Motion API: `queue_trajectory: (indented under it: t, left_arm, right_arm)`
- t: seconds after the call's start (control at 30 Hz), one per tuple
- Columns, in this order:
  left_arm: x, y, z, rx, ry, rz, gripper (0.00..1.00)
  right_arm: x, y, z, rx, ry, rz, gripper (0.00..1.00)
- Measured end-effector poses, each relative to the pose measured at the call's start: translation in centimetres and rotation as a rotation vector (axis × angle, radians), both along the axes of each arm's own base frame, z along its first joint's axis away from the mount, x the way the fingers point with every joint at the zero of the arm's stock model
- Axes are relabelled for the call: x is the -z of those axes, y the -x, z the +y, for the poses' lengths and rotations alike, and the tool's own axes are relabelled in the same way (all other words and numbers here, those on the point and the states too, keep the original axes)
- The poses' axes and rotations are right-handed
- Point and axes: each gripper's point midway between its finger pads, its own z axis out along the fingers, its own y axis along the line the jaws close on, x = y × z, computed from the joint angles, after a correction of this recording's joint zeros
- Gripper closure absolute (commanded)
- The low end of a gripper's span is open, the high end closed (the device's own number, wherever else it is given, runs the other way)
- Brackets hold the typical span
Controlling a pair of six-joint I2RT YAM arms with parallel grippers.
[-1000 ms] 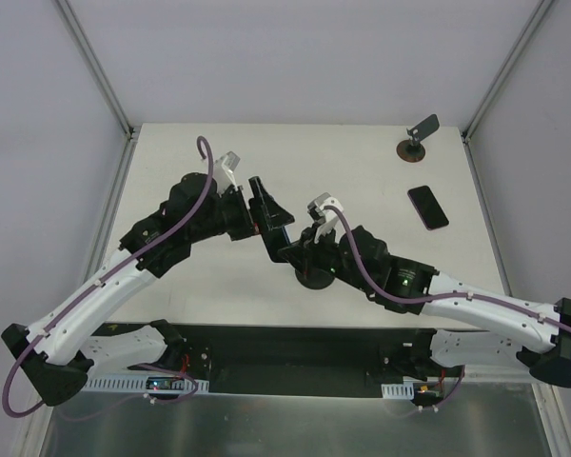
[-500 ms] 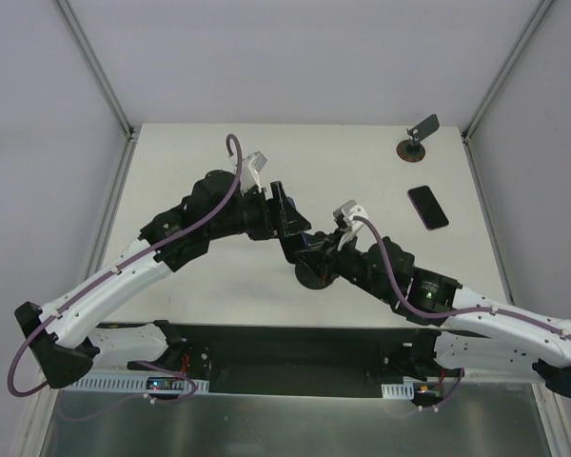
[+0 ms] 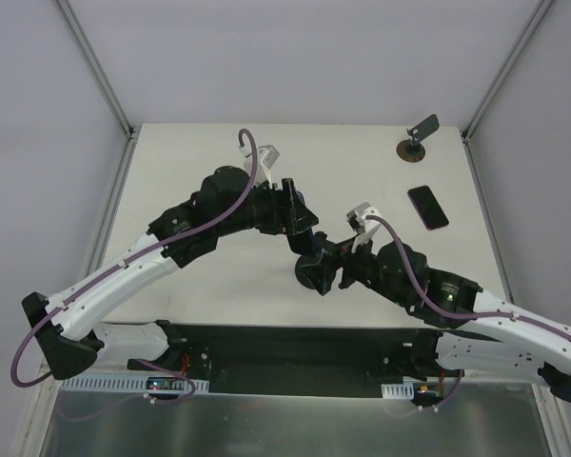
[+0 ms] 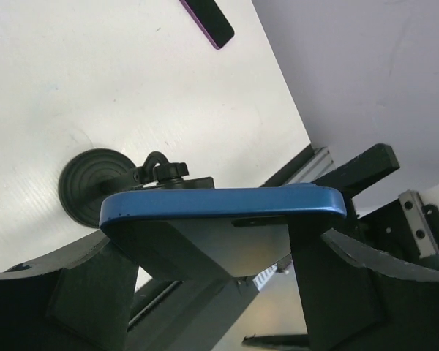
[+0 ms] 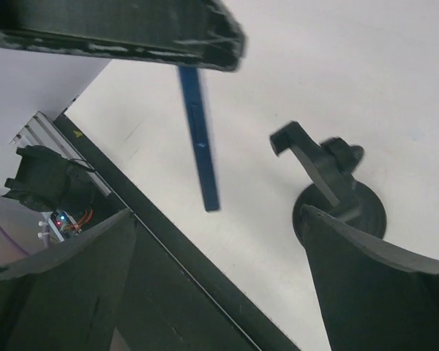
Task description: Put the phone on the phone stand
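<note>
My left gripper (image 4: 219, 241) is shut on the phone (image 4: 223, 201), a thin black slab with a blue edge, held by its two long sides above the table. Just beyond that edge stands the all-black phone stand (image 4: 91, 186), its clamp head close under the phone. The right wrist view shows the phone (image 5: 199, 139) edge-on, hanging to the left of the phone stand (image 5: 329, 175) and apart from it. There my right gripper (image 5: 218, 216) is open with nothing between its fingers. From above, the right gripper hovers over the stand (image 3: 311, 274), with the left gripper behind it.
A second black phone with a reddish rim (image 3: 427, 207) lies at the right of the table. Behind it, a brown-based stand with a grey plate (image 3: 419, 138) sits near the back right corner. A dark rail (image 3: 285, 343) runs along the near edge.
My right gripper has gone from shut to open over the stand. The left arm has carried the phone to the right, closer to the stand. The right arm has shifted right.
</note>
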Motion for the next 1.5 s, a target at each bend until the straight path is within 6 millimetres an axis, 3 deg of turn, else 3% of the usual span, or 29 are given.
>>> queue_trajectory:
  t: [0.13, 0.23, 0.33, 0.43, 0.57, 0.67, 0.77, 0.93, 1.17, 1.37, 1.5]
  left_arm:
    - [-0.4, 0.1, 0.3, 0.013, -0.037, -0.088, 1.00]
    - [-1.3, 0.2, 1.1, 0.010, -0.053, -0.160, 1.00]
    - [-2.1, 0.2, 2.0, -0.003, -0.058, -0.219, 1.00]
    - [-2.6, 0.6, 2.2, 0.002, -0.057, -0.268, 1.00]
    - [-2.5, 1.8, 1.0, 0.058, -0.070, -0.321, 1.00]
    - [-2.3, 2.7, -0.2, 0.100, -0.095, -0.375, 1.00]
    - [-2.1, 3.3, -1.4, 0.132, -0.125, -0.434, 1.00]
    - [-1.5, 3.6, -2.6, 0.169, -0.161, -0.487, 1.00]
    - [-1.1, 2.5, -2.9, 0.127, -0.199, -0.517, 1.00]
    - [-0.8, 1.1, -2.0, 0.012, -0.218, -0.501, 1.00]
    - [-0.3, 0.5, -1.0, -0.053, -0.224, -0.484, 1.00]
  right_arm:
    - [0.5, -0.4, -3.2, 0.078, 0.012, 0.070, 0.04]
    - [1.0, -1.8, -5.7, 0.148, -0.024, 0.166, 0.08]
    - [1.5, -2.8, -6.7, 0.174, -0.090, 0.270, 0.11]
    - [2.7, -2.9, -6.6, 0.156, -0.159, 0.390, 0.20]
    - [4.7, -3.3, -6.2, 0.120, -0.248, 0.560, 0.36]
    - [5.8, -3.9, -6.2, 0.117, -0.310, 0.660, 0.39]
    - [5.6, -4.0, -6.1, 0.092, -0.357, 0.707, 0.44]
    - [4.6, -4.4, -5.6, 0.035, -0.406, 0.715, 0.54]
    - [5.7, -4.5, -5.3, 0.016, -0.412, 0.753, 0.50]
    - [5.8, -3.2, -5.7, 0.044, -0.227, 0.604, 0.46]
    - [3.9, -1.8, -5.0, 0.022, -0.082, 0.443, 0.58]
